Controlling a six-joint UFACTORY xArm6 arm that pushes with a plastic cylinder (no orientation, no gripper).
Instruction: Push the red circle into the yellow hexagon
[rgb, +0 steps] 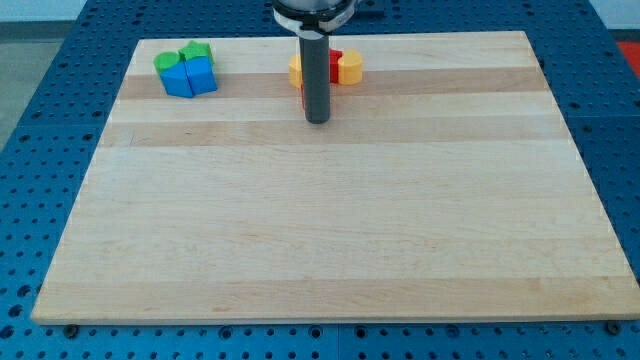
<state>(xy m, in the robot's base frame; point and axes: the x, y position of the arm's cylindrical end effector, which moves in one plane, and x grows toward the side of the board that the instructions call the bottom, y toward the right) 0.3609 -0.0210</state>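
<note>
Only the green and blue blocks (187, 70), red-yellow cluster (338, 67) and my gripper obstruct the board's (330, 230) top edge

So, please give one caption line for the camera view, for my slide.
Rod tip just below the red block, flanked by two yellow blocks; green-blue cluster top left.

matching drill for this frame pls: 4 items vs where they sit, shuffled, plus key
Items:
1. blue blocks
2. green blocks
3. yellow hexagon
4. my tip

Places:
A. view's right end of the top-centre cluster, beside a red block
B. on bare wood just below the top-centre cluster
C. top-left, the pair nearer the board's top edge
D. top-left, directly below the green pair

Pairs: 1-D, 2-C, 3-A, 4-B
</note>
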